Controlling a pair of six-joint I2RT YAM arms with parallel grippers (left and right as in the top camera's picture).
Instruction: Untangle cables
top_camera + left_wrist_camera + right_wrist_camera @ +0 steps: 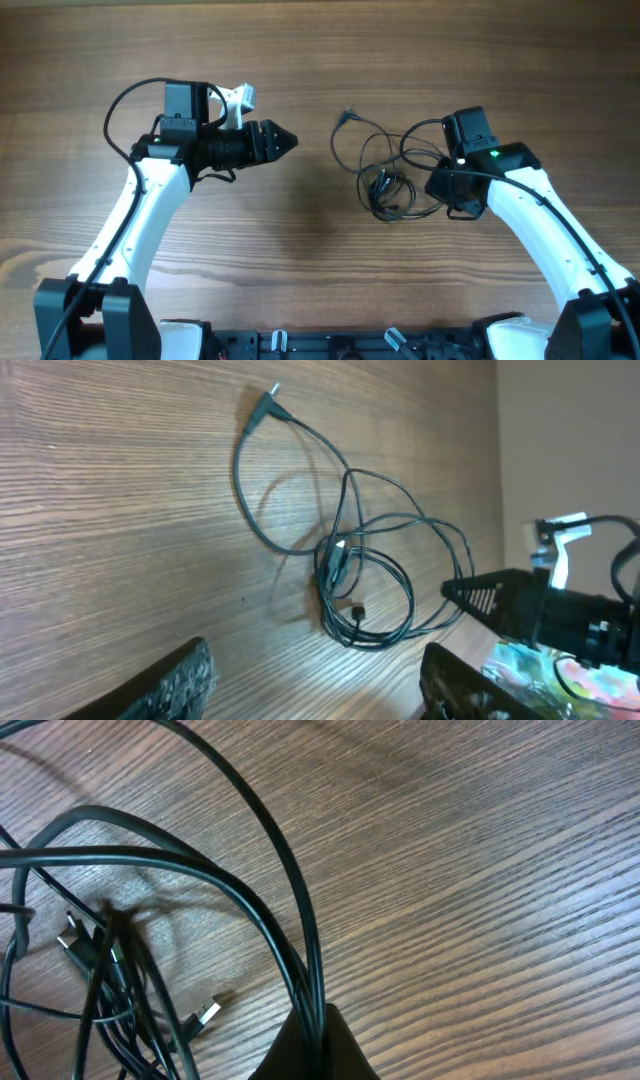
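At the far left, the left gripper point(285, 141) is pointing rightward over the table point(300, 60), a brown wooden surface with fine, streaked grain. In the left wrist view its two dark, rough-textured fingers point(185, 682) are standing wide apart with nothing between them. It is hovering well apart from the cords.

Right of centre, the cables point(385, 175) are lying on the wood as a small tangle of thin, smooth black cords. One strand is sweeping out to the upper left in a long open arc and ending in a slim jack plug point(347, 113) with a metal tip. The other strands are bunching into overlapping oval loops. These are crossing more densely low in the middle, where a small flat plug point(205, 1013) with a silvery end is resting on the grain.

At the right, the right gripper point(435, 186) is meeting the tangle's right edge. In the right wrist view, several glossy strands are curving together and running straight into its dark, wedge-shaped tip. Its jaws are pressing together on them, pinching the cables just above the table.
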